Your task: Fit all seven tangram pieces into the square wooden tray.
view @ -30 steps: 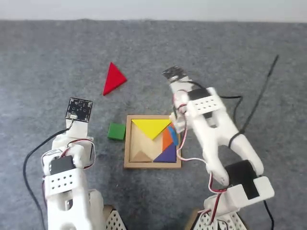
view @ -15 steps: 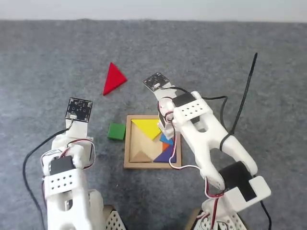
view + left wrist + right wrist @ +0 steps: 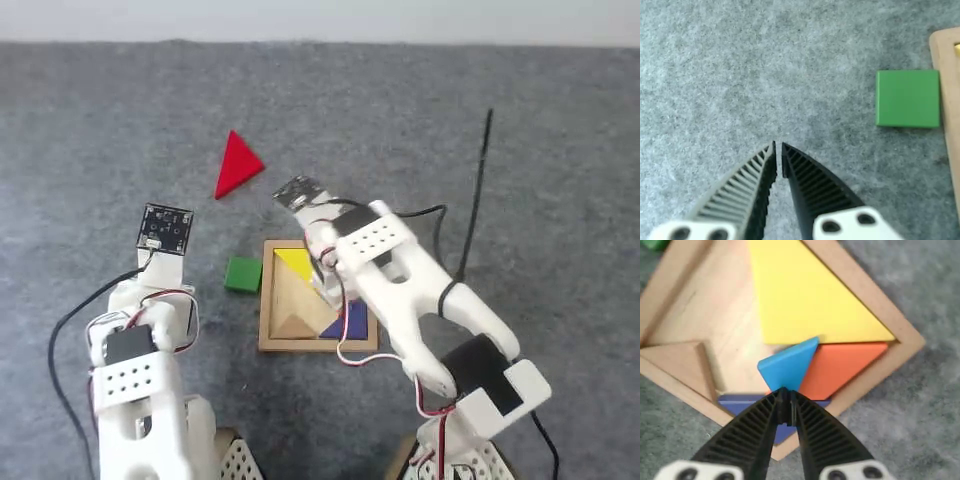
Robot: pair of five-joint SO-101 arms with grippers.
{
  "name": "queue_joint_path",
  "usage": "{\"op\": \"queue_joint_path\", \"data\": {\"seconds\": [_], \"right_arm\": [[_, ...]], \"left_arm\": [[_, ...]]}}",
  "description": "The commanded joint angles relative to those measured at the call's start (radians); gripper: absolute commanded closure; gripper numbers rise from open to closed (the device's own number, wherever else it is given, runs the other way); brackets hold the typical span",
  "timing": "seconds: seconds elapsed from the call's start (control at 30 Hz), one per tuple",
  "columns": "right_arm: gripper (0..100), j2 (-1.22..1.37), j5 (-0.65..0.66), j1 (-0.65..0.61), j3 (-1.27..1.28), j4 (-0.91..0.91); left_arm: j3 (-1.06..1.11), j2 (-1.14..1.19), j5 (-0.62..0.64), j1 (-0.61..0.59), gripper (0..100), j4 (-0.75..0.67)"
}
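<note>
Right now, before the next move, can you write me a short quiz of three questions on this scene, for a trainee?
1. True or false: the green square lies inside the tray.
2. Which piece lies farthest from the tray? A: the red triangle. B: the yellow triangle. C: the orange piece.
3. Which arm's jaws hang over the tray?

Key: 1 false, it lies beside the tray on the carpet. 2 A. 3 the right arm's.
</note>
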Motion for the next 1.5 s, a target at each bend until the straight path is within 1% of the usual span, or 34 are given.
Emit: {"op": "queue_joint_path", "data": {"seconds": [0.0, 0.23, 0.47, 0.53, 0.63, 0.7, 0.77, 0.97, 1.2, 1.33, 1.47], "right_arm": [[99.2, -0.012, 0.003, -0.015, -0.015, -0.01], [99.2, -0.012, 0.003, -0.033, -0.015, -0.024], [99.2, -0.012, 0.003, -0.081, -0.012, -0.013], [99.2, -0.013, 0.003, -0.065, -0.028, 0.025], [99.2, -0.028, 0.003, -0.027, -0.104, 0.139], [99.2, -0.058, 0.003, -0.005, -0.15, 0.17], [99.2, -0.076, 0.002, -0.016, -0.175, 0.159], [99.2, -0.01, 0.002, -0.18, -0.152, -0.007], [99.2, 0.097, 0.002, -0.2, -0.152, -0.127], [99.2, 0.09, 0.006, -0.18, -0.152, -0.117], [99.2, 0.022, 0.021, -0.162, -0.173, -0.002]], "left_arm": [[-0.01, -0.023, -0.009, -0.005, 98, -0.017], [-0.01, -0.023, -0.009, -0.005, 98, -0.017], [-0.01, -0.023, -0.009, -0.005, 98, -0.017], [-0.01, -0.023, -0.009, -0.005, 98, -0.017], [-0.01, -0.023, -0.009, -0.005, 98, -0.017], [-0.01, -0.023, -0.009, -0.005, 98, -0.017], [-0.01, -0.023, -0.009, -0.005, 98, -0.017], [-0.01, -0.023, -0.009, -0.005, 98, -0.017], [-0.01, -0.023, -0.009, -0.005, 98, -0.017], [-0.01, -0.023, -0.009, -0.005, 98, -0.017], [-0.01, -0.023, -0.009, -0.005, 98, -0.017]]}}
